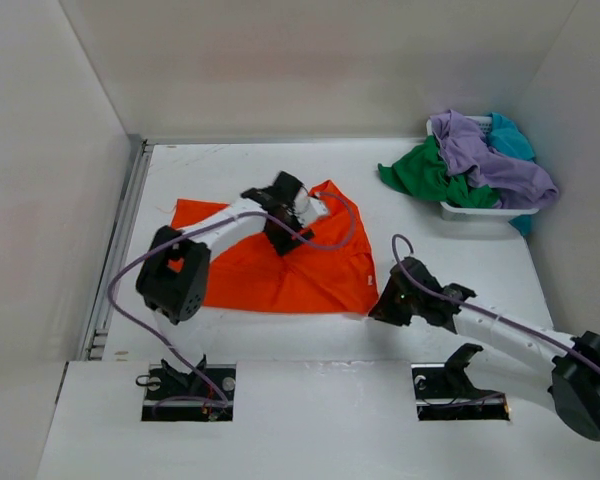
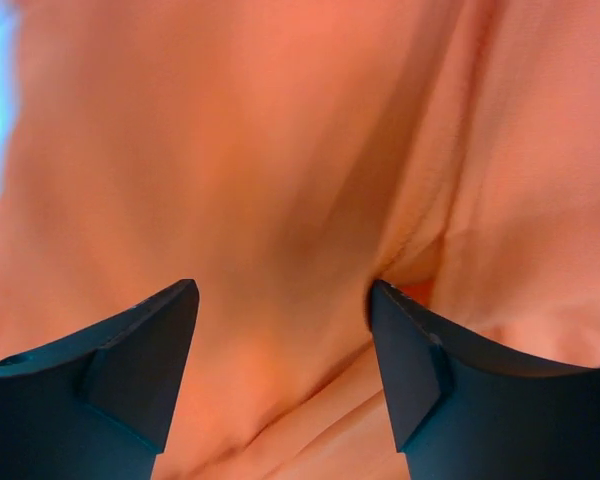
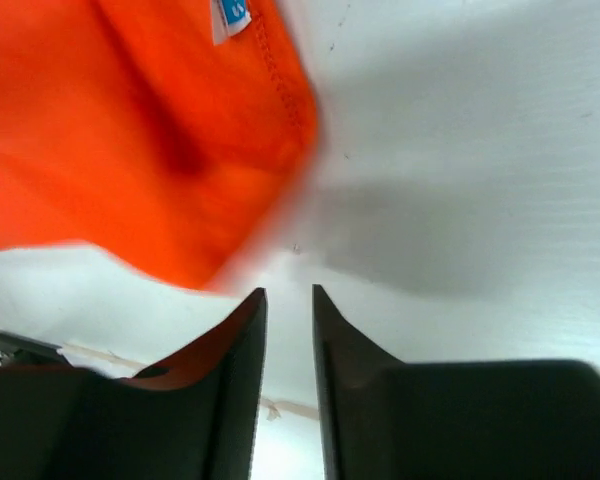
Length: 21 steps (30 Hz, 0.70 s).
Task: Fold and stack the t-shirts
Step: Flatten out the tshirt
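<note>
The limp orange shirt (image 1: 280,275) is best pinched at a corner; left end effector (image 2: 282,290) is held open, right end effector (image 3: 288,292) barely parted.

Your white table (image 1: 500,265) carries the orange t-shirt (image 1: 280,280), spread flat near centre. The white mesh basket (image 1: 477,211) sits far right.

A white table (image 1: 230,175) sits enclosed by plain white walls (image 1: 310,70) under even light.
</note>
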Tool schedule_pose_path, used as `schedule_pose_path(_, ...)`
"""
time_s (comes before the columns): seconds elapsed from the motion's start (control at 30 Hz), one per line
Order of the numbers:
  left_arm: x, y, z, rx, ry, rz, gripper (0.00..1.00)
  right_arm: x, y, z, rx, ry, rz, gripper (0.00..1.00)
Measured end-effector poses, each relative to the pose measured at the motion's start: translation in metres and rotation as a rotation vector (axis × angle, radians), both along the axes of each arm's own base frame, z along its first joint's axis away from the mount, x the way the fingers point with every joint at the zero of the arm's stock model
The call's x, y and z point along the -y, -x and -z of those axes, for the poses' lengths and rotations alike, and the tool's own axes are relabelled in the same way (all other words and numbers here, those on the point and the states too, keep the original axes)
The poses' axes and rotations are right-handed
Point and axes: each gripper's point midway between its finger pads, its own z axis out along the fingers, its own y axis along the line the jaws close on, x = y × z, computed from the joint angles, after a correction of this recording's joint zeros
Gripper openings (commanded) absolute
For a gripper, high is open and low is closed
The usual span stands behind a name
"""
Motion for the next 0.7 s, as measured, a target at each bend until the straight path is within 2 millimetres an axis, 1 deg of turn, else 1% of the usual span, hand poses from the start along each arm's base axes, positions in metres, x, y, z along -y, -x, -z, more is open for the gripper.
schedule_pose_path(0.03,-0.018,-0.012,-0.013,0.026,0.016,-0.050,0.70,0.002,-0.001,-0.004,0.007,0.001,-0.001,0.35)
schedule_pose_path(0.1,-0.067,-0.041,-0.047,0.105,0.061,-0.185,0.69,0.006,-0.001,-0.020,0.013,0.033,-0.029,0.36)
schedule_pose_path(0.13,-0.105,-0.059,-0.072,0.170,0.084,-0.283,0.68,0.007,-0.005,-0.031,0.026,0.045,-0.040,0.36)
schedule_pose_path(0.17,-0.127,-0.067,-0.084,0.204,0.093,-0.336,0.67,0.004,-0.013,-0.049,0.058,0.048,-0.056,0.37)
schedule_pose_path(0.2,-0.163,-0.079,-0.103,0.258,0.104,-0.427,0.67,0.001,-0.031,-0.075,0.110,0.047,-0.068,0.37)
schedule_pose_path(0.23,-0.189,-0.086,-0.113,0.287,0.108,-0.487,0.66,0.000,-0.044,-0.092,0.131,0.060,-0.074,0.36)
schedule_pose_path(0.27,-0.215,-0.092,-0.121,0.313,0.113,-0.553,0.67,-0.004,-0.073,-0.121,0.198,0.062,-0.075,0.35)
schedule_pose_path(0.3,-0.229,-0.094,-0.124,0.322,0.114,-0.586,0.67,-0.006,-0.094,-0.137,0.234,0.073,-0.080,0.34)
schedule_pose_path(0.33,-0.238,-0.092,-0.122,0.309,0.125,-0.605,0.68,-0.008,-0.120,-0.155,0.271,0.090,-0.091,0.36)
schedule_pose_path(0.37,-0.236,-0.091,-0.120,0.299,0.133,-0.601,0.68,-0.012,-0.144,-0.167,0.307,0.106,-0.102,0.37)
schedule_pose_path(0.4,-0.224,-0.087,-0.115,0.269,0.158,-0.570,0.68,-0.014,-0.162,-0.172,0.332,0.123,-0.112,0.41)
schedule_pose_path(0.43,-0.212,-0.082,-0.110,0.247,0.175,-0.539,0.69,-0.014,-0.169,-0.170,0.334,0.137,-0.124,0.42)
schedule_pose_path(0.47,-0.192,-0.075,-0.104,0.214,0.194,-0.491,0.68,-0.014,-0.172,-0.163,0.326,0.155,-0.143,0.45)
schedule_pose_path(0.5,-0.174,-0.069,-0.098,0.189,0.204,-0.444,0.68,-0.014,-0.168,-0.149,0.294,0.180,-0.176,0.48)
schedule_pose_path(0.53,-0.162,-0.064,-0.095,0.169,0.212,-0.415,0.68,-0.013,-0.165,-0.144,0.280,0.186,-0.186,0.48)
schedule_pose_path(0.57,-0.142,-0.057,-0.090,0.143,0.219,-0.365,0.68,-0.013,-0.162,-0.138,0.266,0.192,-0.203,0.48)
schedule_pose_path(0.6,-0.130,-0.052,-0.087,0.130,0.225,-0.335,0.68,-0.014,-0.160,-0.134,0.257,0.193,-0.214,0.48)
schedule_pose_path(0.67,-0.120,-0.048,-0.086,0.115,0.234,-0.316,0.68,-0.018,-0.164,-0.129,0.253,0.190,-0.230,0.52)
schedule_pose_path(0.7,-0.121,-0.048,-0.086,0.114,0.236,-0.320,0.68,-0.020,-0.166,-0.126,0.247,0.190,-0.236,0.53)
